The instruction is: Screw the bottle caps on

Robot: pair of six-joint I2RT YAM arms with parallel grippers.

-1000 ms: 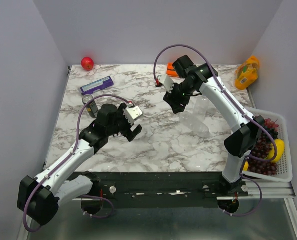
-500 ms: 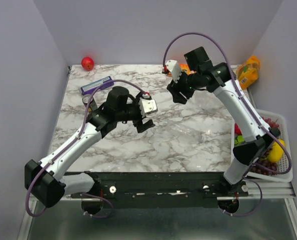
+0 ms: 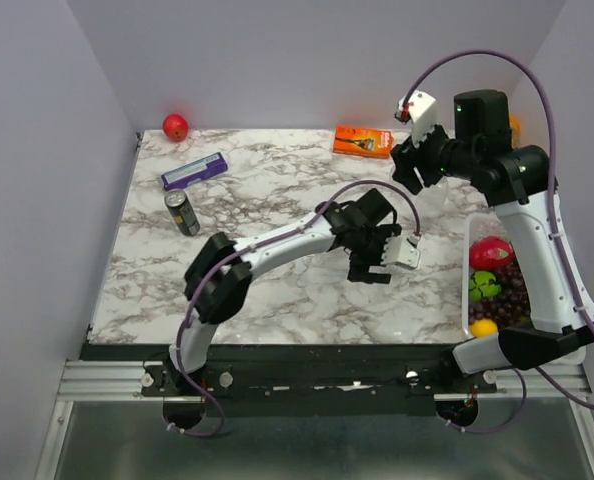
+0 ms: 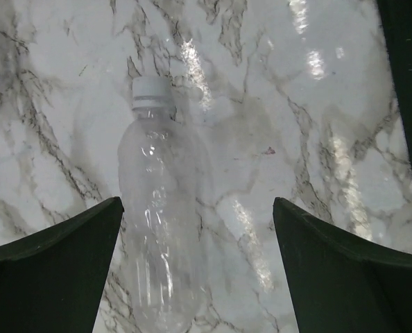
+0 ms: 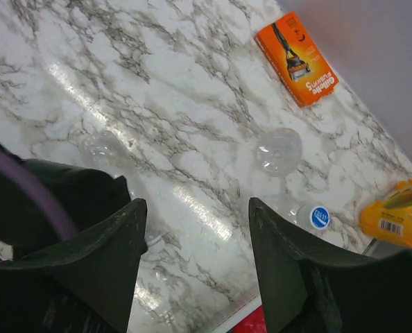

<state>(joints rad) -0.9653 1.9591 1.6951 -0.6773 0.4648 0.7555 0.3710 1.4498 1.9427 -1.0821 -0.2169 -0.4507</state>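
Left wrist view: my left pincer (image 4: pixel 198 201) is spread to full width and grips nothing. Its fingers (image 4: pixel 53 277) hang above the marble table (image 4: pixel 345 104). A clear bottle (image 4: pixel 157 222) lies on its side on the table below the gap. In this view it is closer to the left-hand finger and touches neither. A whitish cap (image 4: pixel 150 87) sits on its neck, at the end away from the camera.

Right wrist view: my right pincer (image 5: pixel 195 205) is partly spread. Only marble and a bit of the fruit basket show between its fingers, so it holds nothing. It stands high above the table. Below it, a second bottle (image 5: pixel 279 150) is seen end-on as a clear round outline. A white cap (image 5: pixel 319 217) with a blue top lies near that bottle, toward a yellow packet (image 5: pixel 400 215). I cannot tell whether this cap is on a neck. An orange razor box (image 5: pixel 296 59) lies farther off. A faint clear shape (image 5: pixel 102 147) shows beside my left arm (image 5: pixel 53 201); I cannot tell what it is.

Top external view: my left arm reaches across to the right-centre of the table. My right arm (image 3: pixel 537 220) stands tall at the far right, beside the fruit basket (image 3: pixel 469 305). The bottles barely show here. On the left side lie a dark can (image 3: pixel 182 212), a purple box (image 3: pixel 194 171) and, at the far corner, a red apple (image 3: pixel 175 127), all well apart from both pincers.
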